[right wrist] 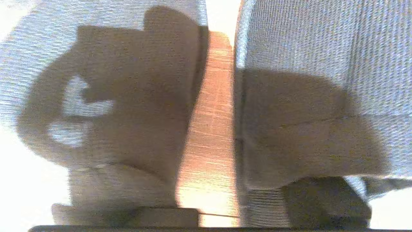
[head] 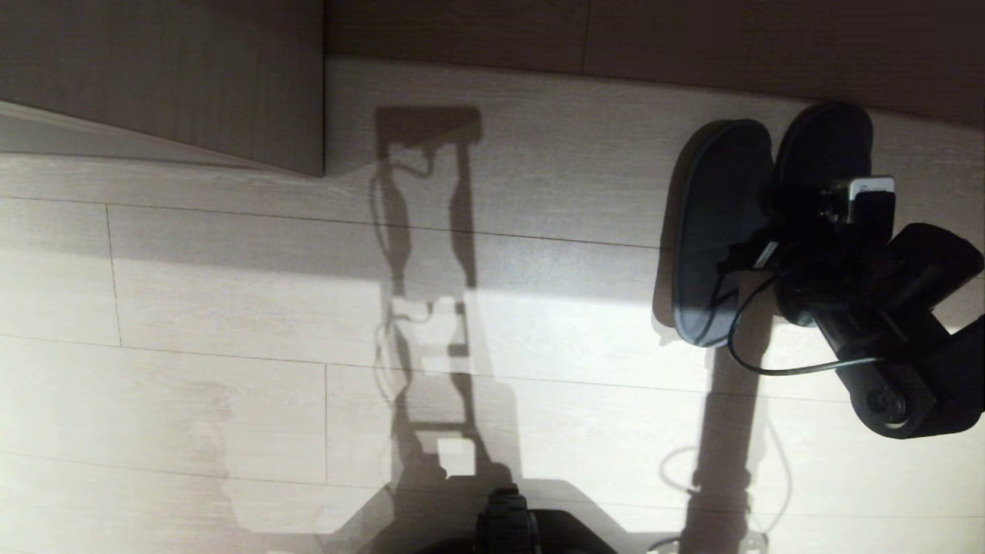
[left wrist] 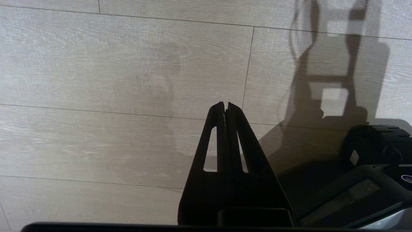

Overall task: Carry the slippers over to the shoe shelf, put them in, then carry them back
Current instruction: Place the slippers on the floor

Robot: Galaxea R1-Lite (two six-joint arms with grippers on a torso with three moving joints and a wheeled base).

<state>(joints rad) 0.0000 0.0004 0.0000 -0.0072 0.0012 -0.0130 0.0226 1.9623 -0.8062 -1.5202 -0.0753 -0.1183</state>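
Right tool over slippers (tips hidden, spread unclear); left tool pressed together.

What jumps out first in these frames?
The slippers, a dark pair lying side by side on the pale plank floor at the head view's right, with the right gripper directly over them. Next, the robot's long shadow across the middle of the floor. The left gripper hangs shut over bare planks.

The slippers lie flat on the pale floor, side by side, directly under the right gripper. Both dark, thin, a narrow strip of floor between them, toes toward the brown panel.
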